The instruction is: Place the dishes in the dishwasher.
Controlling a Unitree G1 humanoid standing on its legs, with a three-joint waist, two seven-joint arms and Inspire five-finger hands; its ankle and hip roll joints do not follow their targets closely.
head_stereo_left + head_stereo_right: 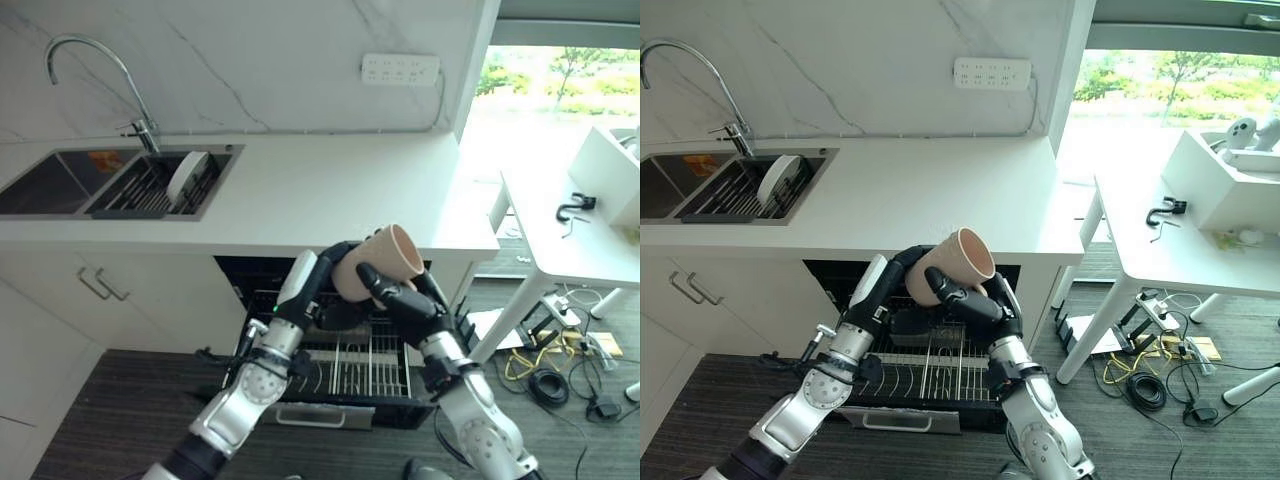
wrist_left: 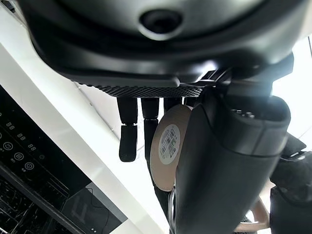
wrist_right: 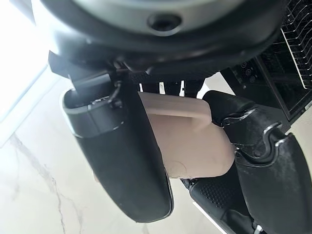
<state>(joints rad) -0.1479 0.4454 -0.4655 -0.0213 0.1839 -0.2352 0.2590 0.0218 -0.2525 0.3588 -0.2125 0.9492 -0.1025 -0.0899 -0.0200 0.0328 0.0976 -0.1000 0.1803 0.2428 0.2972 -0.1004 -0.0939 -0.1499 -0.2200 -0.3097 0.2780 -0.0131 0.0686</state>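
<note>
At the frame's centre the tan cup (image 1: 378, 262) is clasped between both hands above the pulled-out dishwasher rack (image 1: 350, 368). The left hand (image 1: 318, 272) curls on its base side; the right hand (image 1: 400, 296) wraps its fingers over the body. Its long axis tilts, mouth toward upper right, probably needing upending.

One beige mug (image 1: 378, 262), one white plate (image 1: 186, 177) in one sink (image 1: 60, 185), one faucet (image 1: 95, 75), one dishwasher rack (image 1: 350, 365), one wall power strip (image 1: 400, 69), two robot hands: left hand (image 1: 318, 275), right hand (image 1: 400, 295).
</note>
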